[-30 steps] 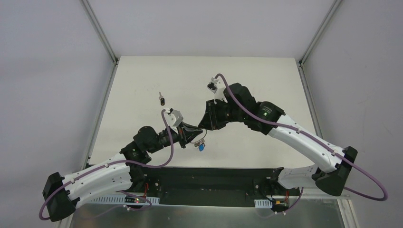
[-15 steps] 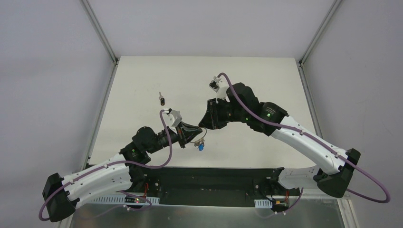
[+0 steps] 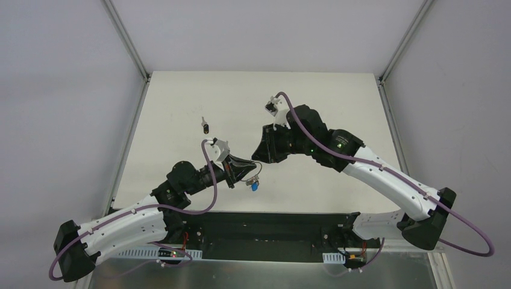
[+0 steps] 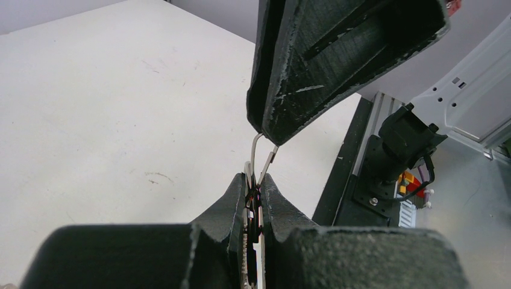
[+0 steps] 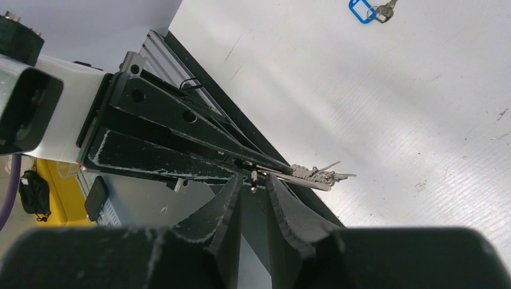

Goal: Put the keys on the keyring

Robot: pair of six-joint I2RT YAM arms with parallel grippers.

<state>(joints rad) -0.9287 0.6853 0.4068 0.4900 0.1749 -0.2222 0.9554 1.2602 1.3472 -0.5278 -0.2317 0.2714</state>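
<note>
Two grippers are seen tip to tip above the white table (image 3: 181,108). The left gripper (image 4: 256,183) is clamped on the keyring (image 4: 258,158), whose thin wire loop is seen rising from its fingertips, with silver keys (image 5: 313,175) jutting alongside. The right gripper (image 5: 253,180) is narrowly parted around that wire; whether the wire is pinched cannot be told. A blue-headed key (image 5: 361,11) is seen lying on the table nearby.
</note>
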